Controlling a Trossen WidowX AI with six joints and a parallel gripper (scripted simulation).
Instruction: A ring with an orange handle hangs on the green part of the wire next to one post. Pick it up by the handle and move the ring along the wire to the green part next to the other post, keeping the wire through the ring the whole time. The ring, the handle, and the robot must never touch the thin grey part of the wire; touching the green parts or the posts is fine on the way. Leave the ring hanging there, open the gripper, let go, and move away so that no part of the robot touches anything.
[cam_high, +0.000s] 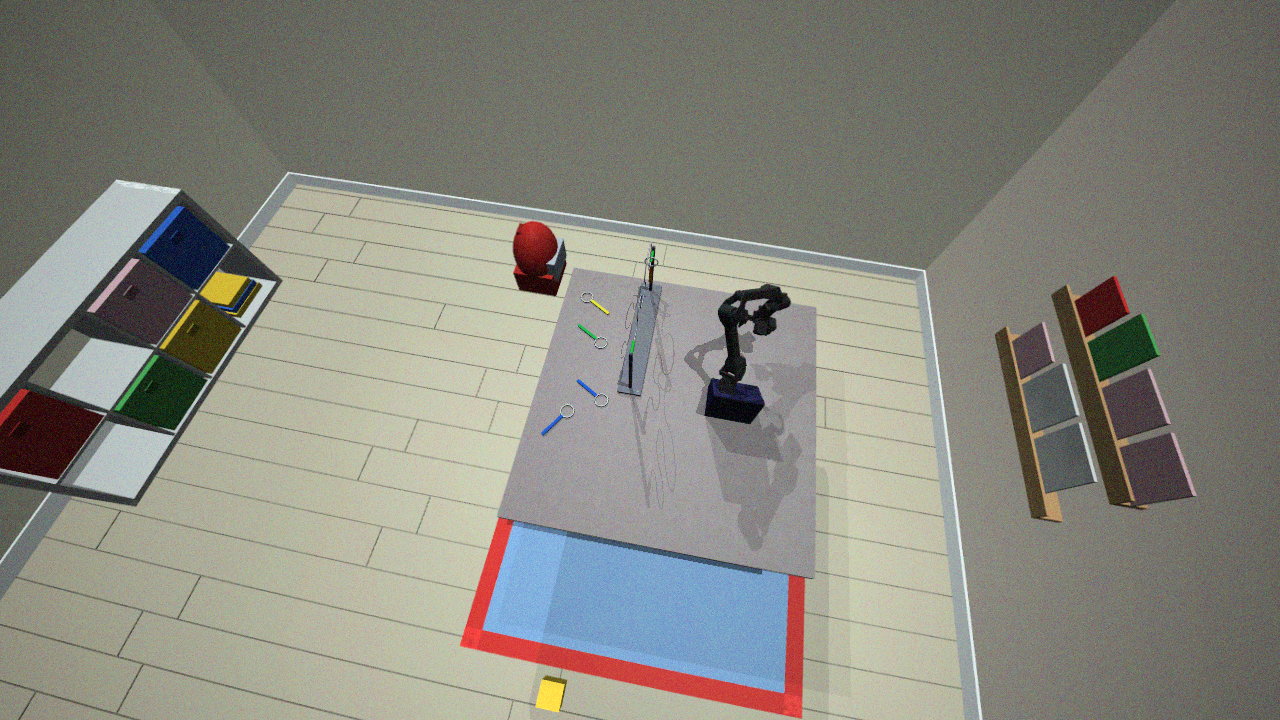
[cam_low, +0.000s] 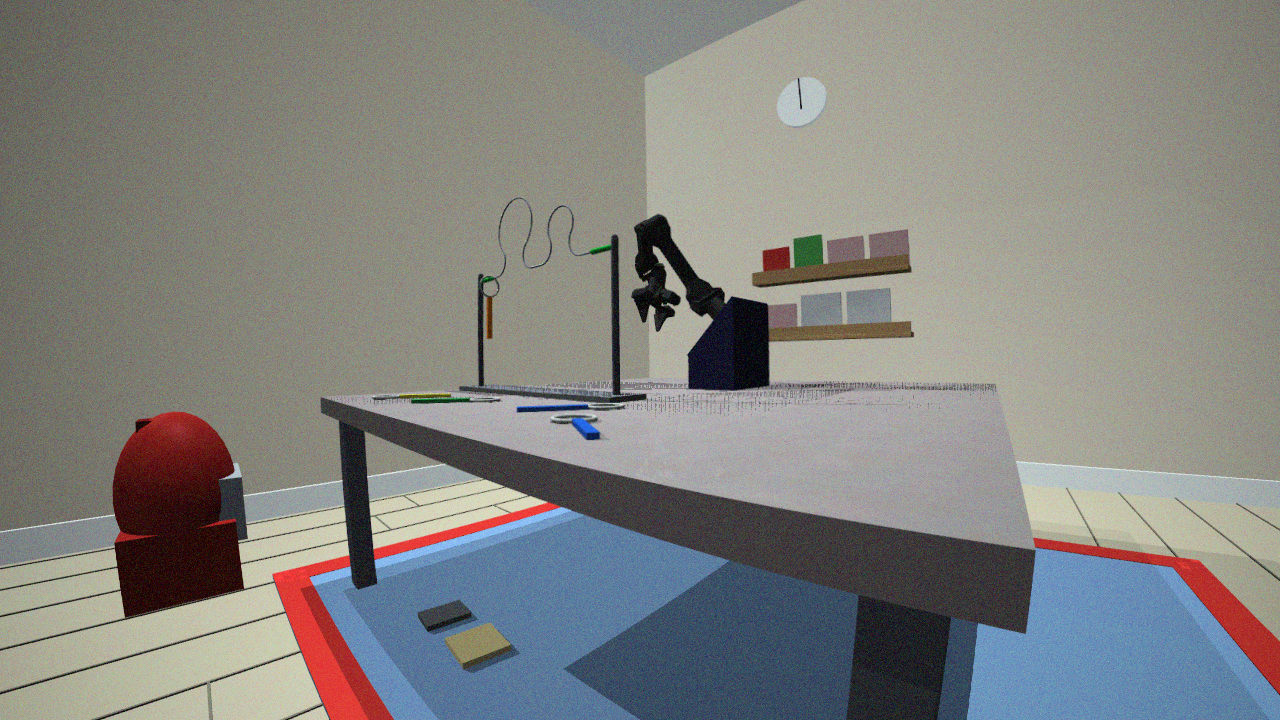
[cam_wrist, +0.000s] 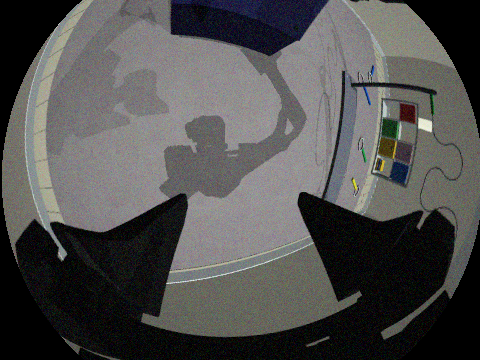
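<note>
The ring (cam_low: 489, 294) hangs on the green wire part beside the far post (cam_low: 480, 340). Its orange handle (cam_low: 489, 318) points straight down. The thin grey wire (cam_low: 518, 198) (cam_wrist: 462, 162) rises and dips in loops to the green part (cam_low: 601, 249) (cam_high: 631, 347) (cam_wrist: 432, 104) at the near post (cam_low: 614, 322) (cam_high: 630, 371) (cam_wrist: 395, 86). My gripper (cam_low: 651, 324) (cam_wrist: 244, 199) is open and empty. It hangs above the table on the robot's side of the wire, well apart from the ring and handle. The ring and handle do not show in the wrist view.
The posts stand on a long grey base (cam_high: 637, 331). Beyond it lie loose rings with a yellow handle (cam_high: 599, 306), a green handle (cam_high: 587, 332) and blue handles (cam_high: 587, 389) (cam_high: 554, 422). The arm stands on a navy block (cam_high: 733, 402) (cam_low: 751, 349) (cam_wrist: 240, 20).
</note>
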